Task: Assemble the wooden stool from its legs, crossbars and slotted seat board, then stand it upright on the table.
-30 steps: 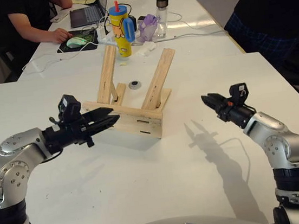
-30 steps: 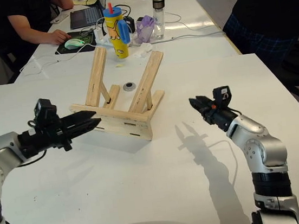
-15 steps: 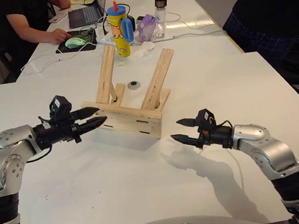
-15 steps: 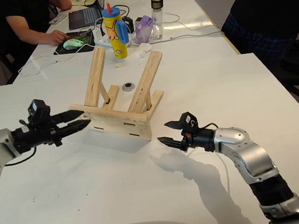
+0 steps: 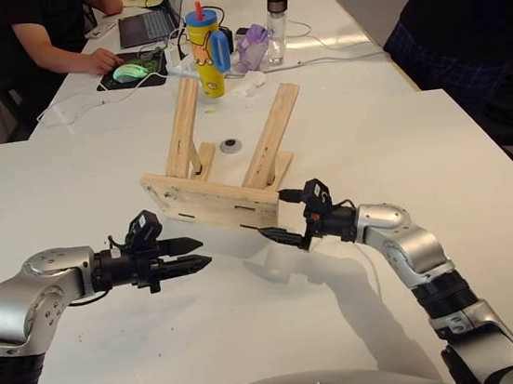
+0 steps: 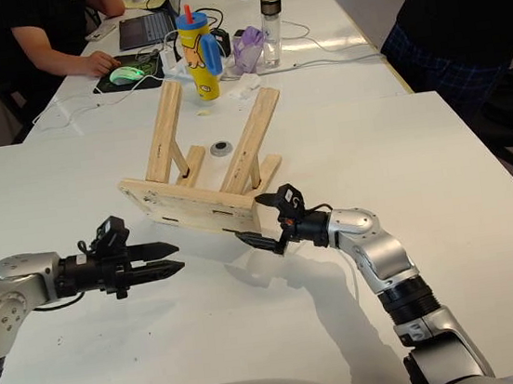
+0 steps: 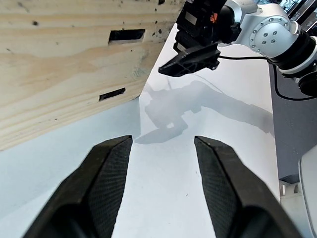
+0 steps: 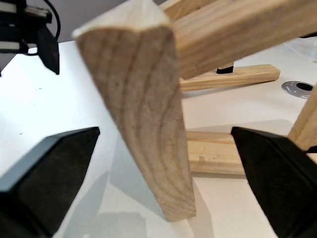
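Observation:
The wooden stool lies on its side mid-table. Its slotted seat board [image 5: 203,201] stands on edge, and two legs [image 5: 183,126] slant away toward the far side, with a short crossbar [image 5: 204,157] low between them. My right gripper [image 5: 275,214] is open at the board's right end, one finger above the corner and one below. In the right wrist view the board's end grain [image 8: 143,114] sits between the spread fingers [image 8: 54,168] without touching them. My left gripper [image 5: 203,254] hovers open in front of the board, low over the table, holding nothing; its fingers [image 7: 109,173] are apart.
A small round metal disc [image 5: 230,145] lies behind the stool. On the far table stand a yellow cup [image 5: 207,53] and a bottle [image 5: 278,25] among cables. A person sits at the far left and another stands at the far right. Bare tabletop [image 5: 284,338] stretches in front.
My right arm swung in from the right until its open fingers straddle the board's right end. My left gripper drew back from the board's left end, dropping lower and nearer. The stool stayed put.

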`<action>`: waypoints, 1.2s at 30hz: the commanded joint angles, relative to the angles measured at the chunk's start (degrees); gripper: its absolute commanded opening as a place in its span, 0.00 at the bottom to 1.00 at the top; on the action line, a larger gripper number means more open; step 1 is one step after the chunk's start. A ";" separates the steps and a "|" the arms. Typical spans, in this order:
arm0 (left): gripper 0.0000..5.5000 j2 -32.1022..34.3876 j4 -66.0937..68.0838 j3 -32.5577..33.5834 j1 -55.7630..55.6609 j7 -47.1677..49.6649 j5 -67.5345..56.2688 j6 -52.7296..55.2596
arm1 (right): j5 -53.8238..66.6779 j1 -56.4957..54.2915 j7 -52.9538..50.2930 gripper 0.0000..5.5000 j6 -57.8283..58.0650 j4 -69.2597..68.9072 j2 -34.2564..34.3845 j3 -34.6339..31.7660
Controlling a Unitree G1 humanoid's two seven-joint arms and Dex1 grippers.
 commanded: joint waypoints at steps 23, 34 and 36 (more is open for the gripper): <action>0.42 -3.23 1.19 -5.05 -0.46 1.65 2.48 -1.28 | 12.62 -3.72 -1.52 0.29 11.58 -0.59 9.65 -9.12; 0.42 -10.52 2.33 -5.50 0.71 6.25 1.89 -0.81 | 43.75 -27.63 -42.86 0.24 8.51 16.62 13.71 -49.10; 0.42 -11.64 2.95 -5.72 0.57 6.85 2.10 -0.93 | 45.91 -30.52 -47.48 0.24 4.47 25.26 11.22 -54.77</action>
